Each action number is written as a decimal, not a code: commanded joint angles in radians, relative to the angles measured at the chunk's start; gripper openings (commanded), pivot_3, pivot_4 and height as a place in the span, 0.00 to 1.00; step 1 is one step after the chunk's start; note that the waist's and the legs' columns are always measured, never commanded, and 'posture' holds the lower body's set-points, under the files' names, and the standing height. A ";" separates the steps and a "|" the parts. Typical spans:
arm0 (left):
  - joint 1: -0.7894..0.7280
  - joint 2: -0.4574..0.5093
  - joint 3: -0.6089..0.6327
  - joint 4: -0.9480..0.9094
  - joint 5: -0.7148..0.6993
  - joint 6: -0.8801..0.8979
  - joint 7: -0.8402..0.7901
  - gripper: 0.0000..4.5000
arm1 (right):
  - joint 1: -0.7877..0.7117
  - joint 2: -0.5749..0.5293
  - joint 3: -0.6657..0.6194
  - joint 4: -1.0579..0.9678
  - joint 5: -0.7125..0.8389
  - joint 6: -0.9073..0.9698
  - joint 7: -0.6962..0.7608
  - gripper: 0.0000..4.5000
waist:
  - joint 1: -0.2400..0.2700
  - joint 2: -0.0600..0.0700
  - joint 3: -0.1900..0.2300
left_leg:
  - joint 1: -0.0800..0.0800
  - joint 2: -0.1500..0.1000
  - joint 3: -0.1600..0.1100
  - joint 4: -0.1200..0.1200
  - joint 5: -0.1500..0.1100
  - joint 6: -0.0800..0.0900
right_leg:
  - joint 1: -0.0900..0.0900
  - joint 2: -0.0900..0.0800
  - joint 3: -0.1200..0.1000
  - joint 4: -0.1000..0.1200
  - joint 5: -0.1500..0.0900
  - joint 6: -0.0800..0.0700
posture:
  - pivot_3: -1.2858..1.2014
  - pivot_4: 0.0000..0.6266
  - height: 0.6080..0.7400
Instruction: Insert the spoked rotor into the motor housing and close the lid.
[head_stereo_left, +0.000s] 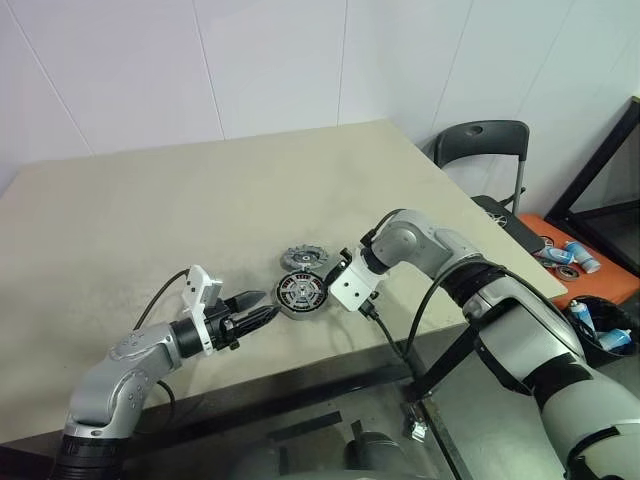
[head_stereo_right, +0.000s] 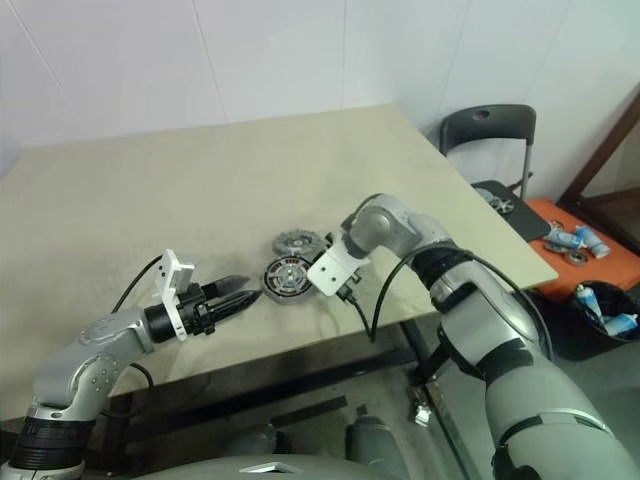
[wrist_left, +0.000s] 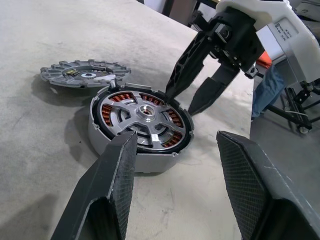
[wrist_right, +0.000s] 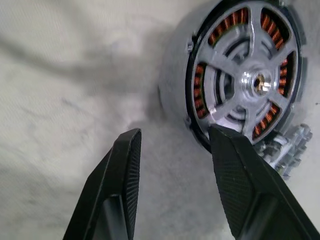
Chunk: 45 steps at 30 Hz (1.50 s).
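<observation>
Round motor housing with coppery-brown windings and pale grey outer wall (head_stereo_left: 301, 293) sits on the beige tabletop (head_stereo_left: 200, 220) near its front edge, with the shiny silver spoked rotor (wrist_left: 143, 118) already seated in it, spokes and hub face up, copper showing through the gaps; flat dull grey notched lid disc (head_stereo_left: 305, 258) lies flat on the table at about 12 o'clock from the housing in the head views, just beside it, rims almost meeting, can't tell if they touch; lid is off the housing; left gripper with two black fingers (head_stereo_left: 262, 316) is at roughly 8 o'clock of the housing, pointing nearly level toward it, jaws parted and empty, tips just short of the housing wall, not touching; left wrist view shows the housing between and beyond the two textured pads (wrist_left: 117, 175); right gripper on the white-cased wrist (wrist_left: 186, 102) comes down steeply from about 3 o'clock of the housing, jaws parted, nothing held; one fingertip is at the housing's rim on that side, contact unclear, the other stands off it over bare table; right wrist view shows one pad overlapping the housing edge and the other over the tabletop, rotor hub and a bit of the lid visible past the housing; black folding chair (head_stereo_left: 480, 150) stands beyond the table's right corner
</observation>
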 joint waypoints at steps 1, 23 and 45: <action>-0.006 -0.002 0.020 -0.048 -0.026 0.008 0.016 0.60 | -0.059 0.024 0.005 0.053 -0.054 -0.049 -0.071 0.49 | 0.000 0.000 0.000 | 0.000 0.000 0.000 0.000 0.000 0.000 | 0.000 0.000 0.000 0.000 0.000 0.000 | 0.52 0.00 1.00; -0.021 0.001 0.014 -0.053 -0.035 0.022 0.039 0.60 | -0.097 0.072 0.028 0.128 -0.188 -0.191 -0.214 0.03 | -0.005 0.001 0.000 | 0.014 0.000 0.000 -0.001 0.000 0.000 | 0.012 0.000 0.000 0.000 0.000 -0.001 | 0.52 0.00 1.00; -0.045 -0.009 -0.010 -0.016 -0.015 0.003 0.018 0.60 | -0.060 0.014 -0.037 -0.052 0.046 0.261 0.319 0.02 | 0.000 0.001 0.001 | 0.014 0.000 -0.001 -0.002 0.000 0.000 | 0.013 -0.001 0.000 0.000 0.000 -0.001 | 0.52 0.00 1.00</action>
